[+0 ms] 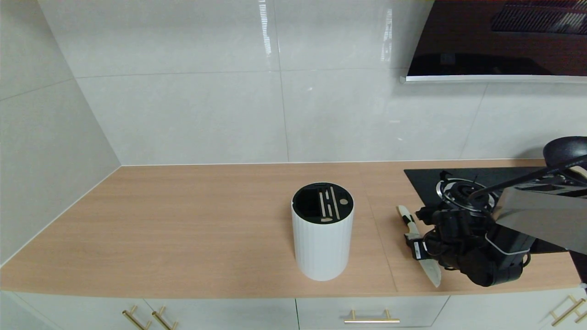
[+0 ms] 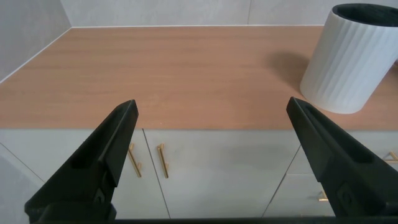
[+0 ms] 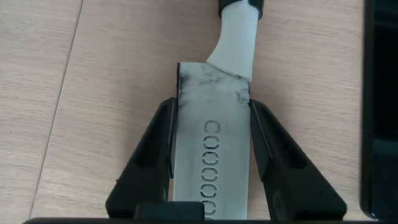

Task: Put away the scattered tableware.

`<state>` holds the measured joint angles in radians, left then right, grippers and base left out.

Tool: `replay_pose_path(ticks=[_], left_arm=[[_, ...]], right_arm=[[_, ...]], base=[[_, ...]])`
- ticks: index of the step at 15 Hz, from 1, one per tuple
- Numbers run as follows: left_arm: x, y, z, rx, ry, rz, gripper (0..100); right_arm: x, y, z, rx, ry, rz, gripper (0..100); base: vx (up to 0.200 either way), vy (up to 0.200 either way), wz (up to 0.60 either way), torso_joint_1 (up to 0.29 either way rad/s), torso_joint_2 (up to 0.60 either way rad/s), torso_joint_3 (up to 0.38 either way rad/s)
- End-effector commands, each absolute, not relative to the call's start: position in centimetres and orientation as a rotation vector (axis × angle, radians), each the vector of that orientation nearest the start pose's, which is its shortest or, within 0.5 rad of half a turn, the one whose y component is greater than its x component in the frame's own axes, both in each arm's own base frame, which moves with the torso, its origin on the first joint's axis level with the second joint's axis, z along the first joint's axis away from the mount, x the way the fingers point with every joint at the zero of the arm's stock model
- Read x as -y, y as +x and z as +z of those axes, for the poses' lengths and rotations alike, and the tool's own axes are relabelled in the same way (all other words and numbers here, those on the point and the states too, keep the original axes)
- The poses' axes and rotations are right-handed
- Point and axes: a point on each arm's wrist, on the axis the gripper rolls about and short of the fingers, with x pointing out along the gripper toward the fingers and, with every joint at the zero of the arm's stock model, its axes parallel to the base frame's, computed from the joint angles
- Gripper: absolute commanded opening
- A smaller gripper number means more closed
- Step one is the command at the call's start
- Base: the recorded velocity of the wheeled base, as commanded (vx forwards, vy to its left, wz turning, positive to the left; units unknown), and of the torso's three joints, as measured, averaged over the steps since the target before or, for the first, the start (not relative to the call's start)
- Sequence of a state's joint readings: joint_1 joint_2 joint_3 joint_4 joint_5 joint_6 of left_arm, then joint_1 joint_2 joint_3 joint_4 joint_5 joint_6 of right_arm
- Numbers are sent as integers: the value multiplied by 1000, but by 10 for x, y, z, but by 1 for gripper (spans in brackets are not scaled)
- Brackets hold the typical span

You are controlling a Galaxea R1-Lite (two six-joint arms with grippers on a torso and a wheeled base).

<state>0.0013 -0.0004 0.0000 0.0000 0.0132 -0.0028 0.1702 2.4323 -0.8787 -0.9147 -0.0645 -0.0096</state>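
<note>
Knife [image 3: 211, 155] – pale blade with a row of oval holes and dark mottling near the heel, white handle with black bands. It lies flat on the wooden counter [image 1: 183, 220], handle toward the tiled wall and tip [image 1: 432, 274] toward the front edge. It sits between the white holder [image 1: 323, 243] and the black cooktop [image 1: 419, 181], just beside the cooktop's near corner and apart from the holder.

Right gripper [image 3: 211, 106] – set down over the knife's blade, one black finger [image 3: 155, 155] against each long edge, so the jaws are closed to the blade's width and grip it across. In the head view the gripper [image 1: 415, 244] covers the knife's middle.

Holder – a ribbed white cylinder standing upright on the counter. Its black top has a small round hole and several narrow slots.

Left gripper [image 2: 211, 106] – well apart from the knife, at the counter's front edge on the holder's [image 2: 348, 59] left. Its fingers [image 2: 115, 146] are spread wide with nothing between them. Below it are white cabinet doors with gold handles [image 2: 163, 160].

Surroundings – a gas burner [image 1: 461, 189] on the cooktop and a dark range hood [image 1: 495, 36] above on the wall
</note>
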Motion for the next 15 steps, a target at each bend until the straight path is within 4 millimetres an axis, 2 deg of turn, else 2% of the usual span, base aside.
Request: replay_pose_path(ticks=[1,3,5,6,8,9,10,11,12,13,15], left_arm=[[0,-23,75,0,-3,15,100],[0,-23,75,0,2,15,100],[0,-23,75,0,2,15,100],[0,-23,75,0,-2,17,100],[0,-23,76,2,-2,17,100],[0,-25,83,35,-6,20,100],[0,-29,97,86,-16,15,100],[0,-36,130,112,-33,-10,100],[1,-30,155,40,-33,-71,100],[3,-19,176,-3,-32,-156,100],[8,15,222,-83,-20,-363,100]], right_arm=[[-64,383,-41,-641,-86,104,0],[-64,384,-37,-630,-86,98,0],[-64,384,-16,-582,-69,95,0],[-64,382,3,-540,-40,89,0],[-64,378,28,-492,-32,91,0],[-65,373,45,-454,-26,96,0],[-65,371,57,-426,-23,96,0],[-66,366,83,-367,-16,104,0],[-73,366,106,-312,-12,121,0],[-82,366,129,-273,-10,145,0],[-98,354,183,-195,-4,194,0]], base=[[0,0,0,0,0,0],[0,0,0,0,0,0],[0,0,0,0,0,0],[0,0,0,0,0,0],[0,0,0,0,0,0],[0,0,0,0,0,0],[0,0,0,0,0,0],[0,0,0,0,0,0],[0,0,0,0,0,0],[0,0,0,0,0,0],[0,0,0,0,0,0]])
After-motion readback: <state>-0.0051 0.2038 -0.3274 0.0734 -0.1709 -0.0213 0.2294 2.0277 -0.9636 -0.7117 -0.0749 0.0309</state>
